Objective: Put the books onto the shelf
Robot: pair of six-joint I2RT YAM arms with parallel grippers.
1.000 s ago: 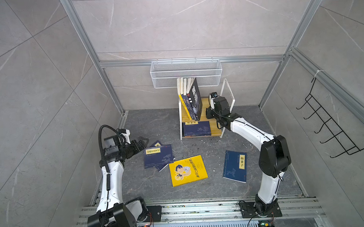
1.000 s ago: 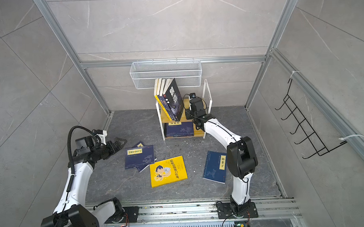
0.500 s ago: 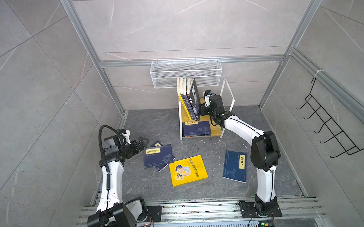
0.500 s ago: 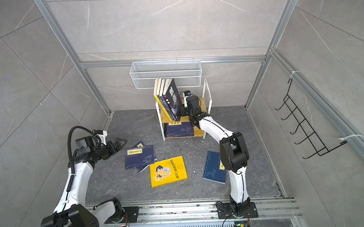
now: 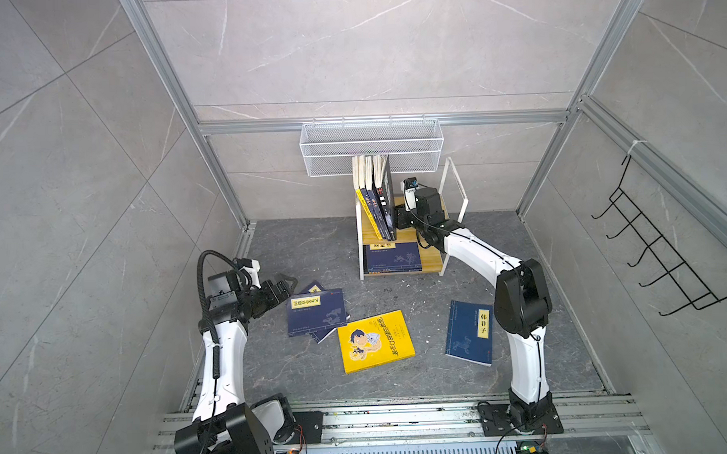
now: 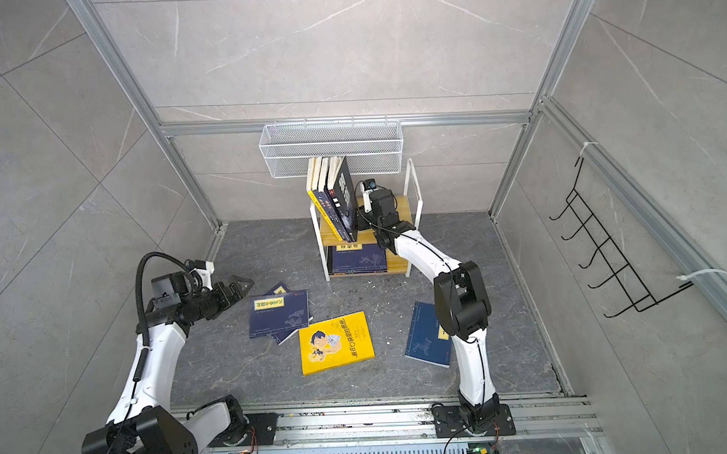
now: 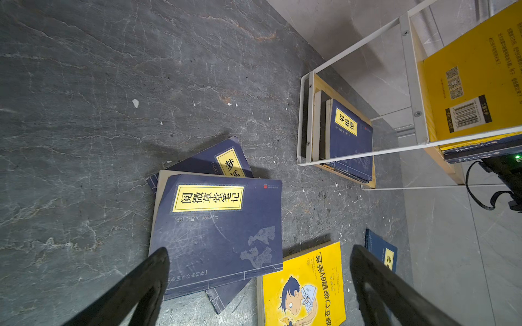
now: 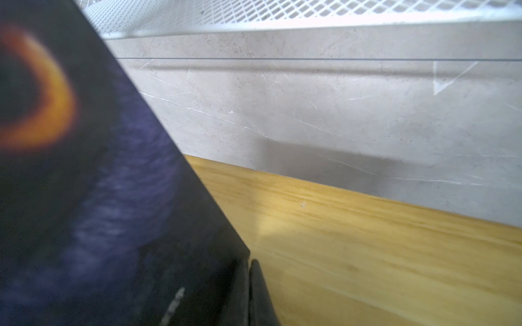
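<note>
Closed right end effector [image 6: 359, 220] has pushed in against the leaning books [image 6: 344, 199] on the shelf [image 5: 431, 257], steadying them; left end effector [image 7: 260, 251] hangs open.

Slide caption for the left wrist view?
Open left gripper aimed at stacked navy books on the floor; shelf beyond.

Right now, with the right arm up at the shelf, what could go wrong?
1. The right gripper, shut, appears to rest against the black book, the outermost of those standing on the shelf. Pulling away could let them tip toward the bare side of the top board.
2. The open left gripper hovers by the top navy book, which overlaps a second navy book. A grab may drag both.
</note>
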